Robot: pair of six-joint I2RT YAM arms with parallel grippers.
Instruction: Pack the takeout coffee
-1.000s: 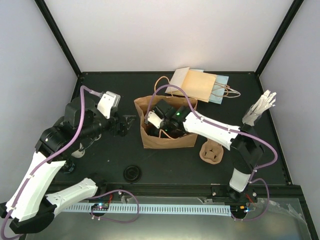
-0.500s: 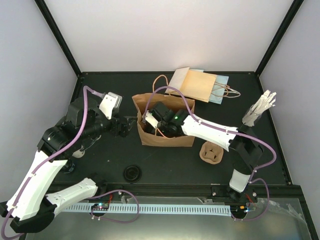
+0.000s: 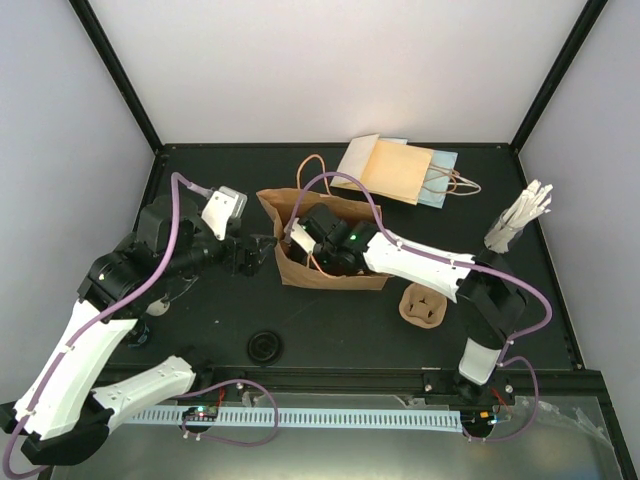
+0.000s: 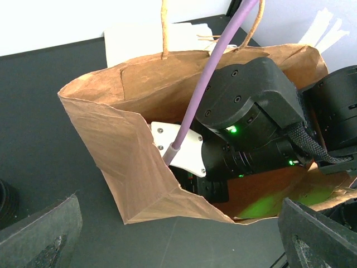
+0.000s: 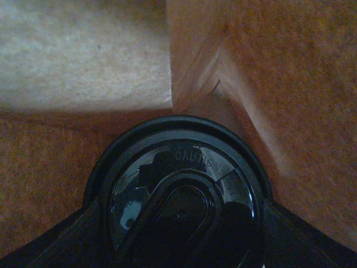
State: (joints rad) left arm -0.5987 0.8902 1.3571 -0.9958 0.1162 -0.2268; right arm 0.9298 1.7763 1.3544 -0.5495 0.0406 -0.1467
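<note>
The black-lidded takeout coffee cup sits deep in the brown paper bag. Its lid faces the right end effector, which apparently clasps it. The left end effector gapes beside the bag.

One lidded cup upright deep inside brown paper bag

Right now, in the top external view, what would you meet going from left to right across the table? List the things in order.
Left gripper → standing brown paper bag → brown pulp cup carrier → bundle of white sticks.
</note>
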